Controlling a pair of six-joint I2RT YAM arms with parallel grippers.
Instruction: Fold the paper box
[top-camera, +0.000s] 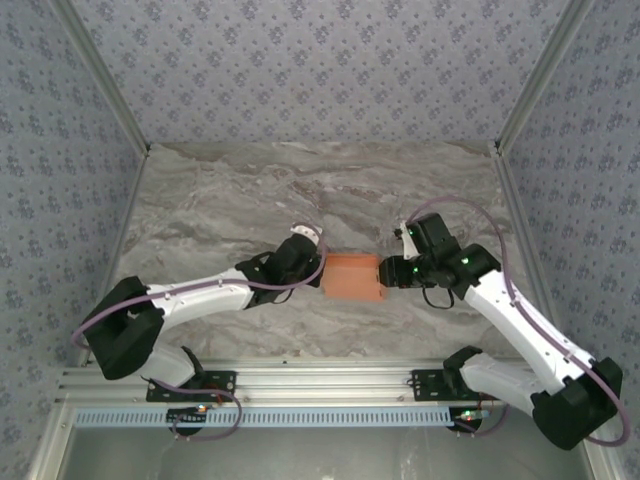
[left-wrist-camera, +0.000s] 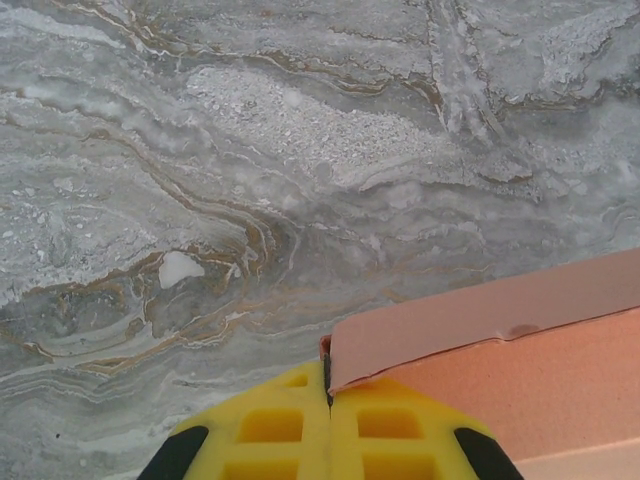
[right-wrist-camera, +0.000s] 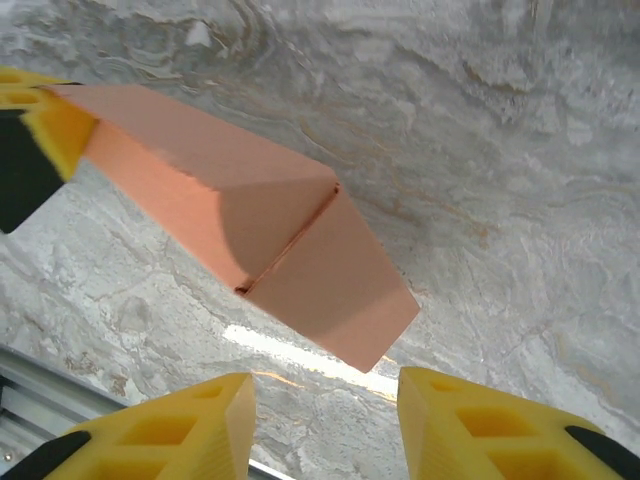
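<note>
Folded paper box (top-camera: 352, 277) pinched at one end between my two arms, mid-table.

My left gripper (left-wrist-camera: 328, 385) is clamped tight on a thin card edge at the box's corner. My right gripper (right-wrist-camera: 325, 400) faces the opposite end with its yellow fingers spread apart, gripping nothing; an end flap angles out just ahead of them. The box sits between both grippers over the marble table (top-camera: 250, 190).

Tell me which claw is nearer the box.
Left. The left claw is shut on the box's left edge; the right claw stands open just off its right end.
</note>
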